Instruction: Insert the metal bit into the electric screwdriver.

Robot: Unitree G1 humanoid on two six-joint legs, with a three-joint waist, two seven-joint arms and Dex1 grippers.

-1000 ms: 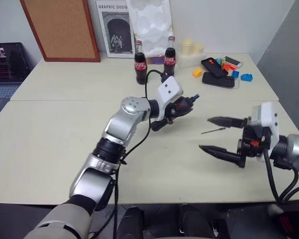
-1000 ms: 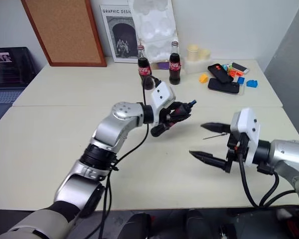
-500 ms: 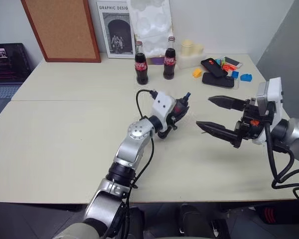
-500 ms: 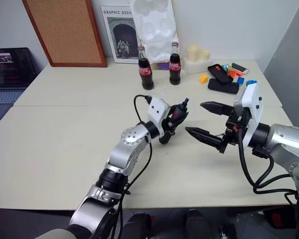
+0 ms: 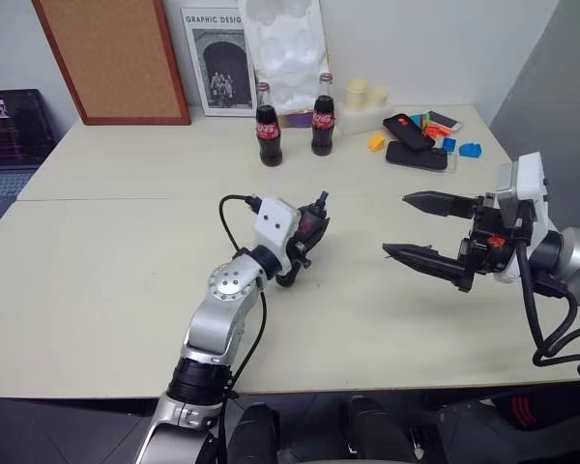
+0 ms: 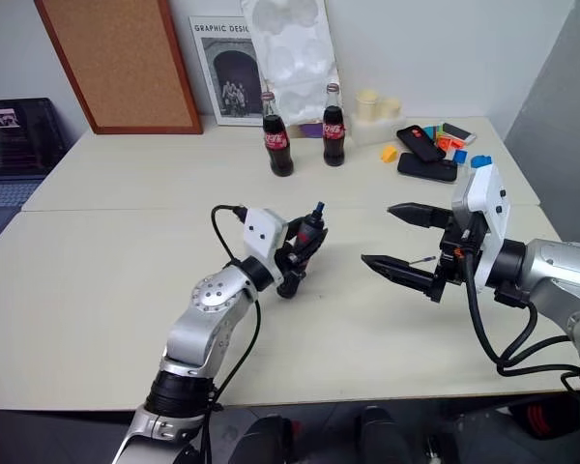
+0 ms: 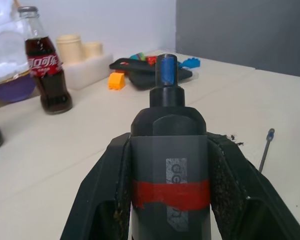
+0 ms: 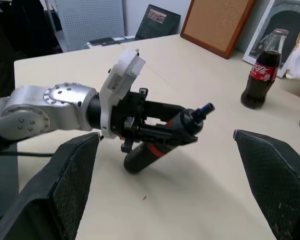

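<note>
Since a second ago the left gripper [image 6: 304,244] has drawn back toward the robot's left and sunk lower over the table [image 5: 97,280], carrying the electric screwdriver [image 6: 303,251] with it, while the right gripper [image 5: 427,232] still hangs in the air at the right.

Much of the screwdriver is hidden: in the head views its body sits between the left gripper's black fingers, with the narrow tip poking up and to the right and the dark butt end sticking out below. The left wrist view shows more – the dark body with a red band, clamped on both sides by the finger pads [image 7: 119,185], and a bluish tip pointing away from the camera.

The metal bit [image 7: 264,149] is hard to make out. It lies flat on the table as a thin grey rod, well apart from the screwdriver; in the right eye view just a short sliver shows between the right gripper's fingers, and whether those fingers are near it in depth cannot be told.

The left jaws are pressed onto the screwdriver. The right jaws stand spread wide with nothing between them – in the right wrist view the two pads frame the left gripper and the screwdriver across a gap of bare table.

Behind, two cola bottles [image 5: 263,126] stand near the far edge.
</note>
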